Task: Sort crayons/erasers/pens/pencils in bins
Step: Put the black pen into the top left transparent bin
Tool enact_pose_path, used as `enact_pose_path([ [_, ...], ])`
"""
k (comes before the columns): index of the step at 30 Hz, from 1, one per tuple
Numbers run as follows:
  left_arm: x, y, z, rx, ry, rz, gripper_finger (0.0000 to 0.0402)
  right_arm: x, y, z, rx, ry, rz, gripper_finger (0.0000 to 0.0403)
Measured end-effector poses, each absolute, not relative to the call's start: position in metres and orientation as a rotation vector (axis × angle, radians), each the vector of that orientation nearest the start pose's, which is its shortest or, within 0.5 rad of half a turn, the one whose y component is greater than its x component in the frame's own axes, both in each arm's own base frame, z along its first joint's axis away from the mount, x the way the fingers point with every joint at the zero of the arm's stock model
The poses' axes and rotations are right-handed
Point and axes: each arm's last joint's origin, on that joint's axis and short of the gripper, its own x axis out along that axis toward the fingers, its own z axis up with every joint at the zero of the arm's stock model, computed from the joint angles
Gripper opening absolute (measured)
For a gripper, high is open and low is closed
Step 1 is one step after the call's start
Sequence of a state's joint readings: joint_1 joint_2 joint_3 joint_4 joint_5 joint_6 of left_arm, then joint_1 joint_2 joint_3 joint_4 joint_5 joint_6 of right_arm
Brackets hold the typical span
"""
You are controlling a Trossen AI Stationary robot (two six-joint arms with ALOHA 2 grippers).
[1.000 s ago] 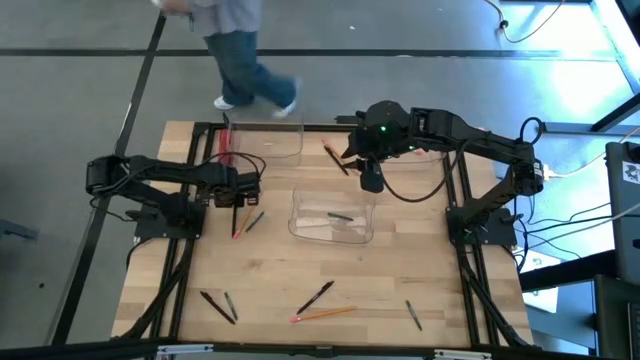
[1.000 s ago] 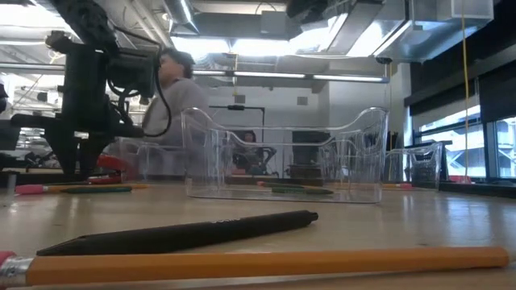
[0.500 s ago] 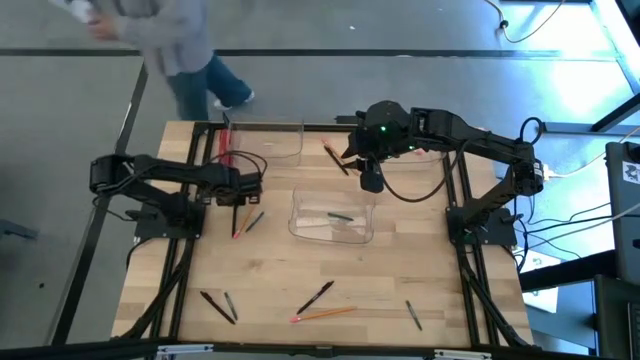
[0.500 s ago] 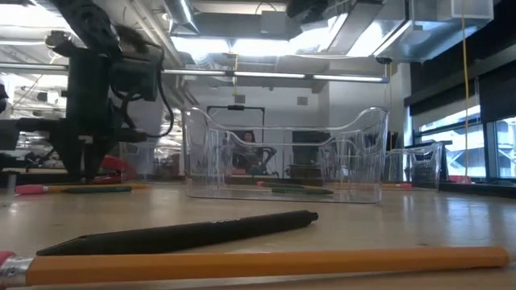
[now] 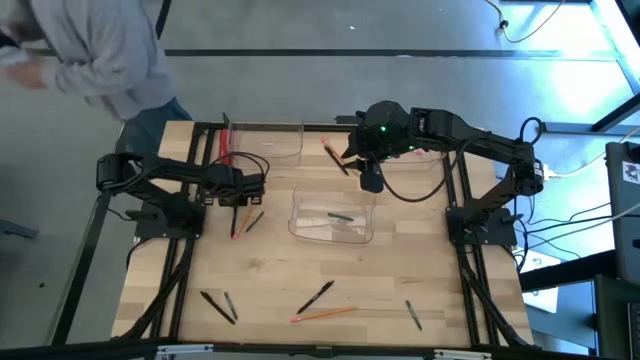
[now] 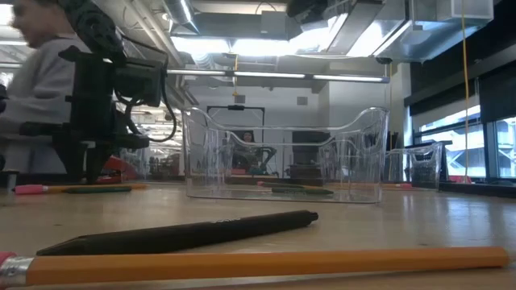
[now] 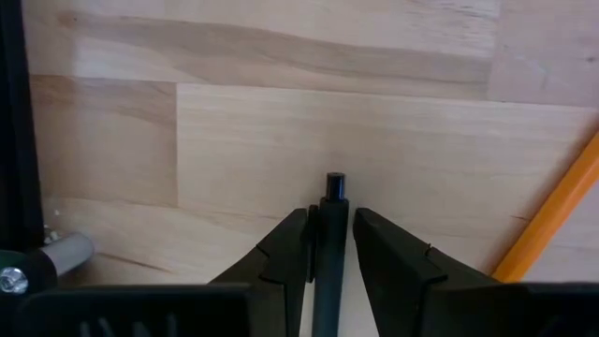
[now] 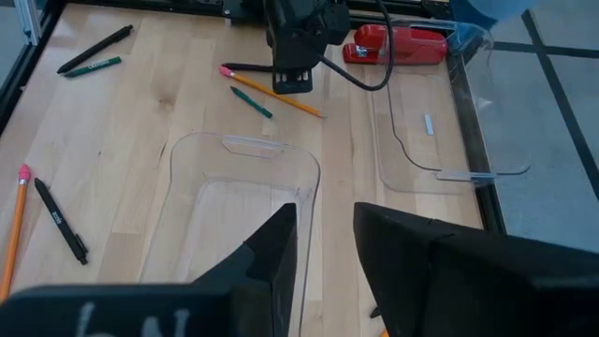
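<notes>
My left gripper (image 5: 245, 200) (image 7: 329, 217) stands at the table's left, near the far-left clear bin (image 5: 268, 142), and is part open around a black pen (image 7: 333, 192). An orange pencil (image 5: 238, 224) and a green crayon (image 5: 256, 219) lie flat on the table just beside it. My right gripper (image 5: 372, 182) (image 8: 325, 220) hangs open and empty above the far edge of the middle bin (image 5: 333, 232). That bin holds a green crayon (image 5: 341, 215). A third bin shows in the low view (image 6: 415, 165). My left gripper has the pen's shaft (image 7: 328, 234) between its two fingers. The pen lies flat on the table between the fingers and its end (image 7: 335, 181) reaches past the fingertips along the wood.
A red object (image 8: 393, 45) lies by the far-left bin. A pencil and a pen (image 5: 335, 158) lie at the far middle. Pens (image 5: 215, 305), a pen (image 5: 317, 296), a pencil (image 5: 322, 315) and a short stick (image 5: 413, 315) lie near the front edge. A person (image 5: 90, 50) stands beyond the far left corner.
My left gripper has shifted a little toward the table's right edge, still part open. The person beyond the table's far edge has walked toward the left.
</notes>
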State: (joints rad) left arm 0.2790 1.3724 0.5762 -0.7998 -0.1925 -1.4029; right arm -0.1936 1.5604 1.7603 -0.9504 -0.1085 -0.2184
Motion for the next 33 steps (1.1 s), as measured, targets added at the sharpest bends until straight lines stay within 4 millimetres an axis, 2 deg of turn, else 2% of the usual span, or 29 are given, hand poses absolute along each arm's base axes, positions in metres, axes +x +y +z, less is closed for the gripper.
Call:
enact_pose_path([
  [4,0.1714,0.0547,0.133,-1.123,1.072,1.413,0.008,0.3108,-0.0577,0.409,-0.095,0.747,0.0,0.0112],
  [15,0.1713,0.0543,0.1326,-1.096,1.111,1.373,0.0019,0.3108,-0.0577,0.409,-0.095,0.747,0.0,0.0112],
  [33,0.1699,0.0535,0.1365,-1.098,1.108,1.332,0.0017,0.3108,-0.0577,0.409,-0.091,0.747,-0.001,0.0112],
])
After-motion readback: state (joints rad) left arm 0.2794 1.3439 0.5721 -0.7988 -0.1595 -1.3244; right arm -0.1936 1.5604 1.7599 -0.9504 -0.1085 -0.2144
